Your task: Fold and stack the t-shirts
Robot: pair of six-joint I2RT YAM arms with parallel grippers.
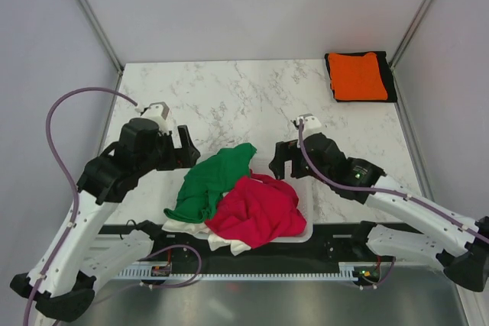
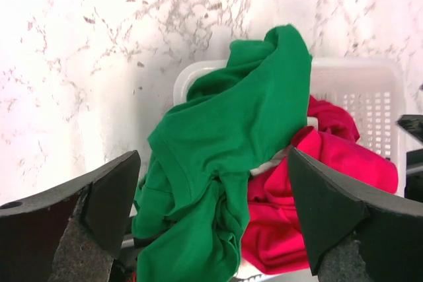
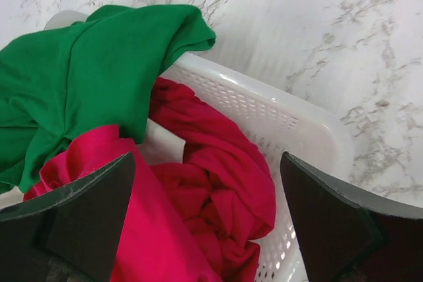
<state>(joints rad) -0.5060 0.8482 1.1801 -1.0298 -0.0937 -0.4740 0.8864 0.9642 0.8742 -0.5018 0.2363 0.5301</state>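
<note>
Bright, even overhead light blows the marble table (image 2: 66, 64) nearly white in the left wrist view, shadows are soft, and the green t-shirt (image 2: 231, 150) is sharp.

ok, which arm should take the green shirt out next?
Left, probably. The green shirt spills over the left side of the basket, right in front of the open left pincer. The right pincer faces the red shirt instead.

Soft matt cloth green t-shirt (image 2: 238, 143) and red t-shirt (image 3: 218, 183) fill a glossy slotted plastic basket (image 3: 291, 123) on polished marble-look table (image 1: 244, 89).
</note>
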